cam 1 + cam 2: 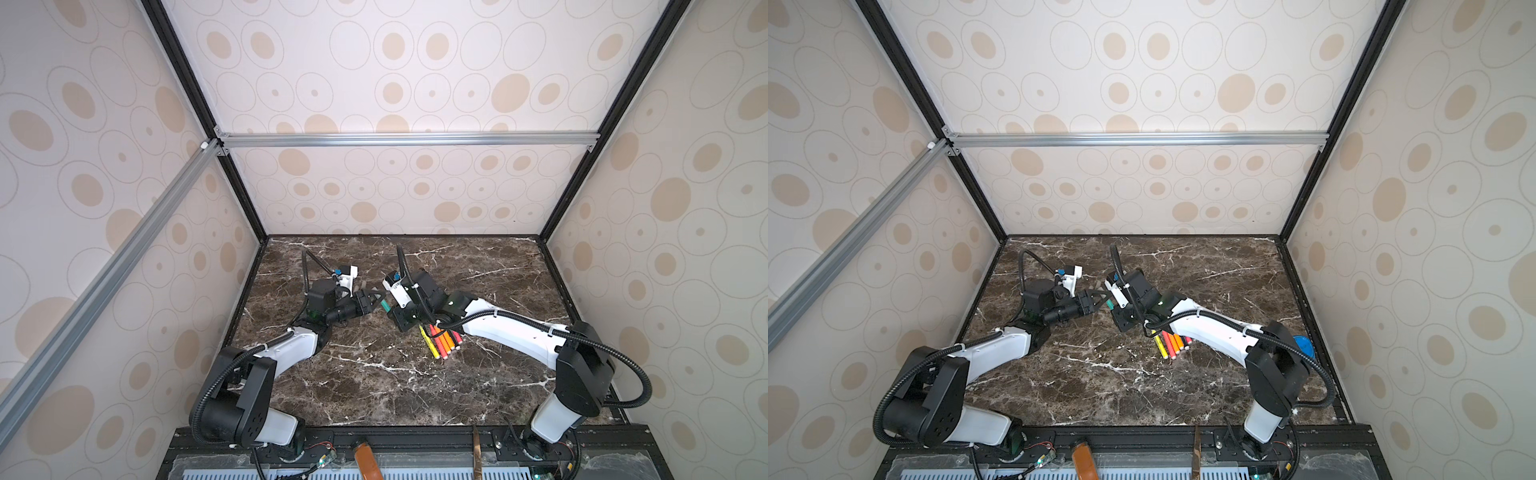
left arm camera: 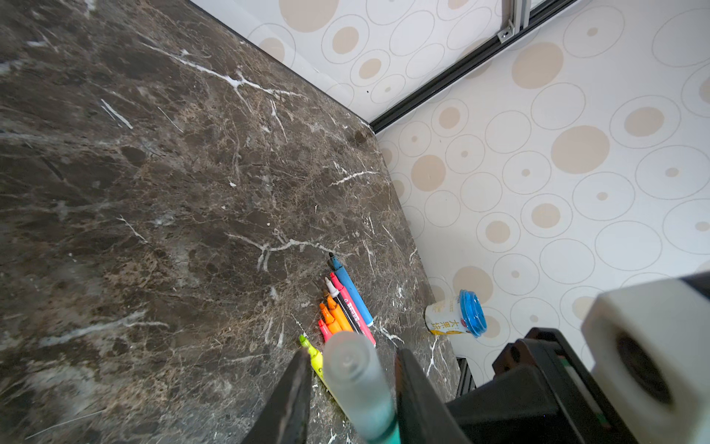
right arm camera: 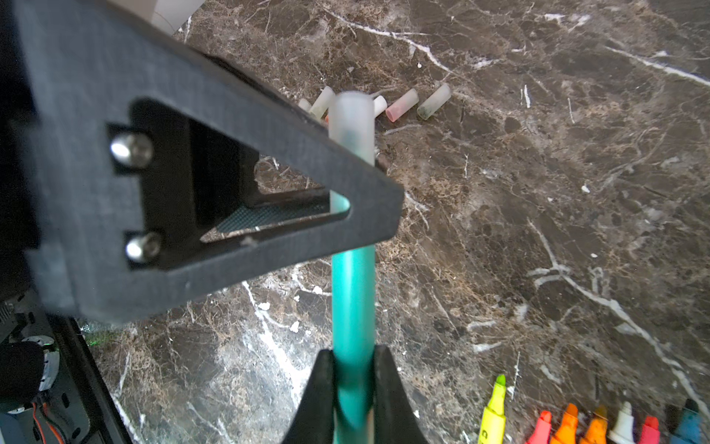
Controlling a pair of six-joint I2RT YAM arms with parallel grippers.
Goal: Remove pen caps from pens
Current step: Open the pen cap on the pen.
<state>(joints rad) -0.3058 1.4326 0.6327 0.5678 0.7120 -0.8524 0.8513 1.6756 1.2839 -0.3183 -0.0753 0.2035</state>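
1. Right gripper: black fingers are pressed against the barrel of a slim teal-green pen and pinch it tight.
2. The green pen has a frosted translucent cylindrical cap on the end away from the right gripper. In the right wrist view a finger plate hides the cap-to-barrel join.
3. Left gripper: dark flat fingers straddle the cap with the jaws spread. There is a clear gap between one finger and the cap, and a yellow pen shows through it. On the other side I can't tell if there is contact.
4. In both top views the two grippers meet tip to tip mid-table. The green pen bridges them, above the dark brown marble tabletop.
5. Seven uncapped pens lie side by side in a row on the tabletop. In order: yellow, red, two orange, black with a white tip, pink-red, blue. In both top views the right forearm covers part of the row.
6. Loose caps are short translucent stubs lying on the tabletop beyond the capped end of the green pen. Five show, one tinted pink and one greenish. The held cap partly hides the cluster.
7. A white cup with a blue lid sits by the side wall, apart from the pen row.
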